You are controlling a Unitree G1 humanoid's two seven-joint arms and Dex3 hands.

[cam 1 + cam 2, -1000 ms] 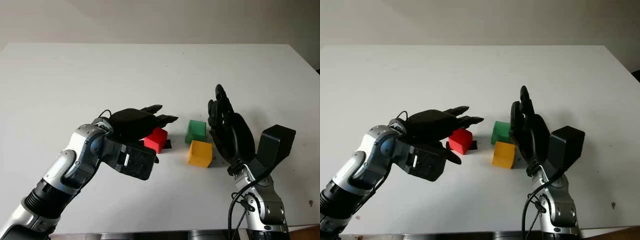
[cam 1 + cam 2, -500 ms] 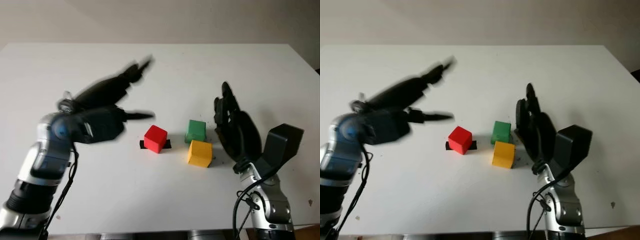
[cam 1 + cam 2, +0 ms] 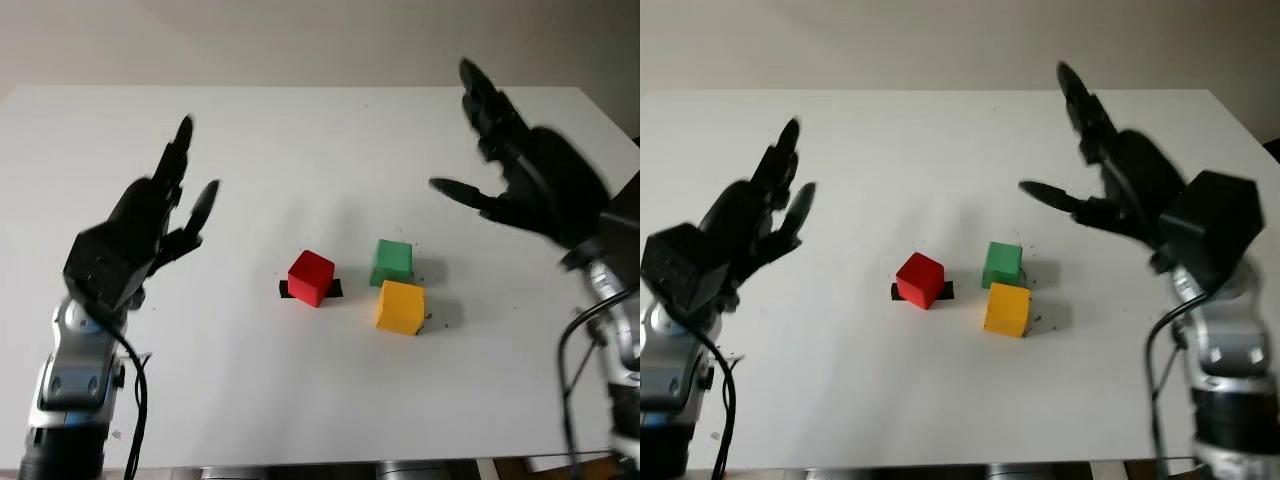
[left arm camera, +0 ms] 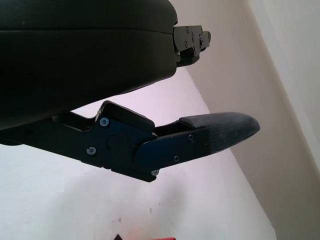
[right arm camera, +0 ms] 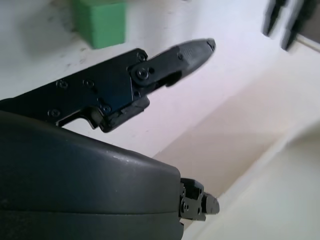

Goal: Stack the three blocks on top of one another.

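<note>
Here, in the left eye view, the three blocks sit unstacked near the middle of the white table (image 3: 300,400). The red block (image 3: 311,277) rests on a small strip of black tape (image 3: 337,288), apart from the other two. The green block (image 3: 392,262) stands to its right, and the yellow block (image 3: 401,306) lies just in front of the green one, very close to it. The left hand (image 3: 140,235) is raised above the table well to the left of the blocks, open and holding nothing. The right hand (image 3: 530,175) is lifted high on the right side, also open and empty, beyond and to the right of the green block.

In the left wrist view, the left hand's black shell and one padded finger (image 4: 220,132) reach out over bare white table, with a sliver of red at the picture's edge.

In the right wrist view, a finger (image 5: 185,52) of the right hand extends near the green block (image 5: 100,22), not touching it.
</note>
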